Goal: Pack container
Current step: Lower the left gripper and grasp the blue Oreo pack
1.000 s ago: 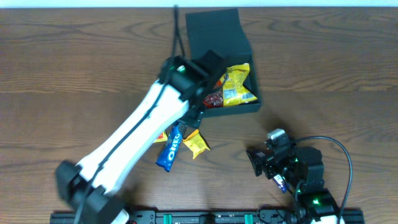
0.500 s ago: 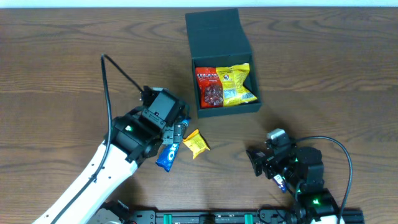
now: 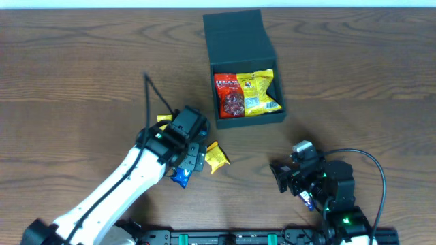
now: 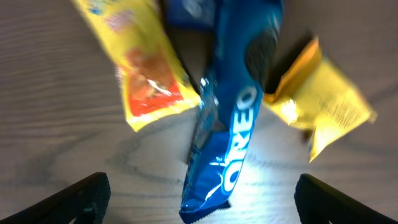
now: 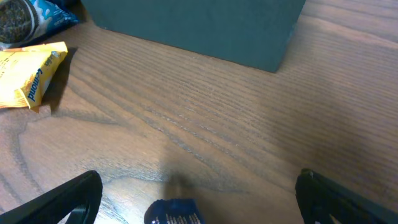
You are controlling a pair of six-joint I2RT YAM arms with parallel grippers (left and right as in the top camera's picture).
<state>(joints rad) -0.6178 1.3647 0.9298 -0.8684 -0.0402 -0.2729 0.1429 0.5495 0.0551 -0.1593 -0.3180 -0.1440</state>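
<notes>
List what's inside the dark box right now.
Inside the container lie a red snack packet and a yellow snack packet, side by side. Whatever lies beneath them is covered.

Overhead: straight down on whole table (image 3: 68,54). Left wrist: close, down onto Oreo packet (image 4: 227,149). Right wrist: low, facing box (image 5: 193,28) side. Both wrists share yellow packet (image 5: 31,74).

L hand (image 3: 191,159) over blue pkt (image 3: 180,178); container (image 3: 235,37) open, 2 pkts (image 3: 231,96) inside.
</notes>
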